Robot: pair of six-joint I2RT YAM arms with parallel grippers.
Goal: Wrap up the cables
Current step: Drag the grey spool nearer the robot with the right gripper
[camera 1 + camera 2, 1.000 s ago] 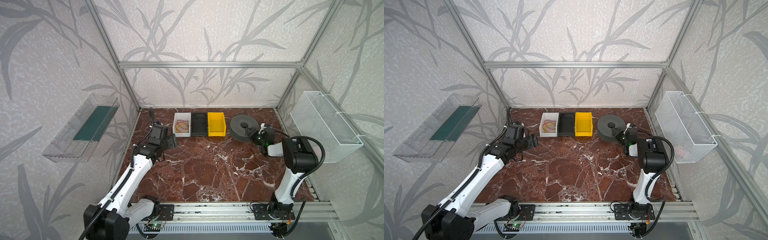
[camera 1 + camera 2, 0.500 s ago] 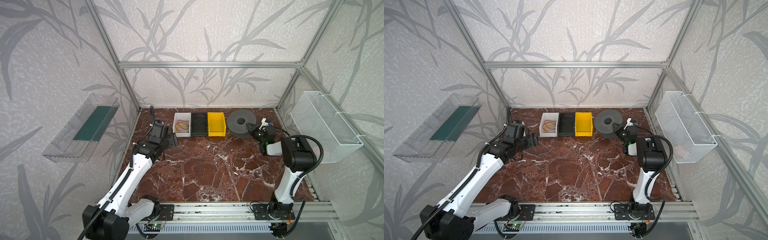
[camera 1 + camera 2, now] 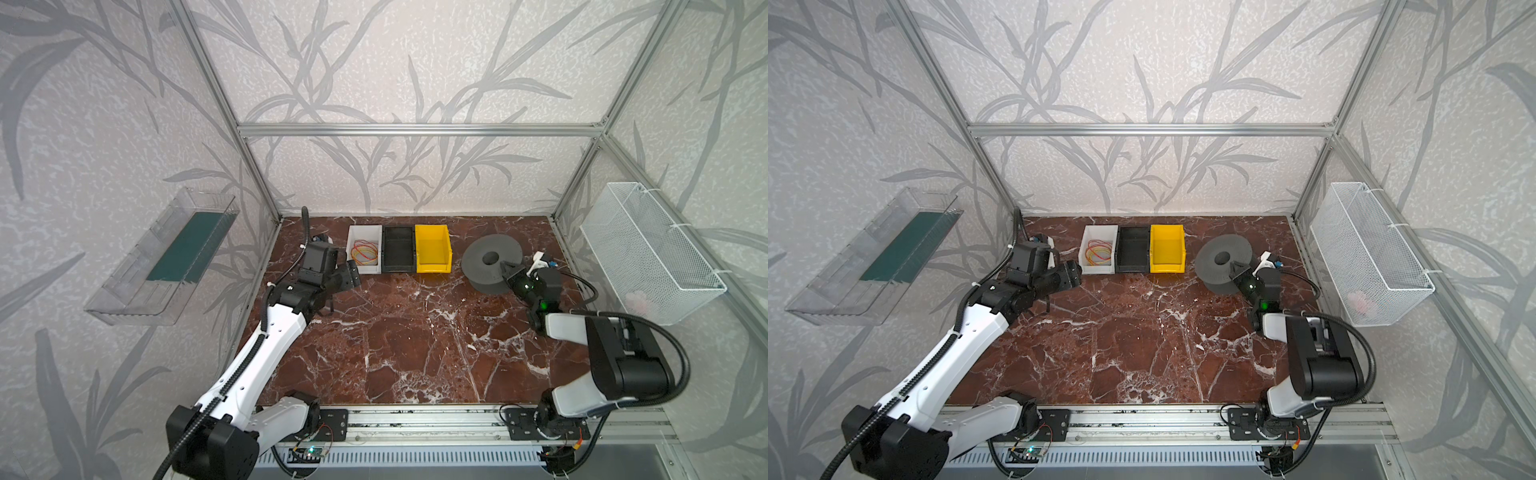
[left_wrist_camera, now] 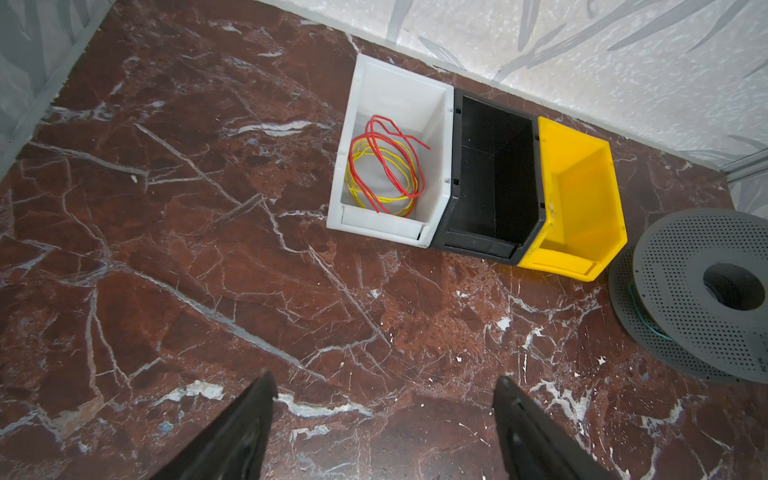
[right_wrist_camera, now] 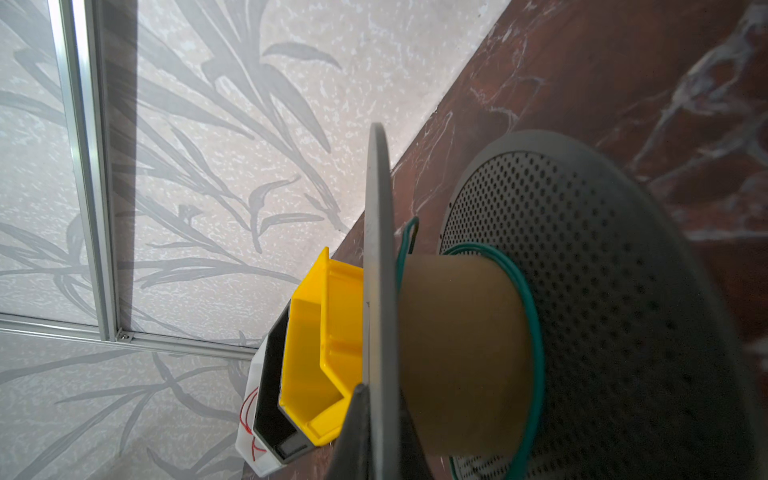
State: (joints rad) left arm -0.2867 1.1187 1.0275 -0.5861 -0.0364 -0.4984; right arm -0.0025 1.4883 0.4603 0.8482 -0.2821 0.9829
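Left wrist view: cables [image 4: 384, 168] in white bin [image 4: 399, 89], beyond left pincer [image 4: 384, 378]

Three bins [image 4: 494, 166], one spool [image 4: 681, 270], two loose cables [image 4: 384, 170]

Marble tabletop [image 3: 395, 332]: white bin [image 3: 365, 270], black bin [image 3: 398, 268], yellow bin [image 3: 432, 268] abutting; spool [image 3: 476, 262] near.

The left arm [image 3: 286, 328] is formed of white shells and black joints, with a black ribbed hose [image 3: 242, 362] clipped alongside. Green lamps [image 3: 542, 305] are lit on the right arm [image 3: 565, 328]. Black tapered fingers [image 4: 245, 432] are fitted to the left hand [image 4: 384, 377].
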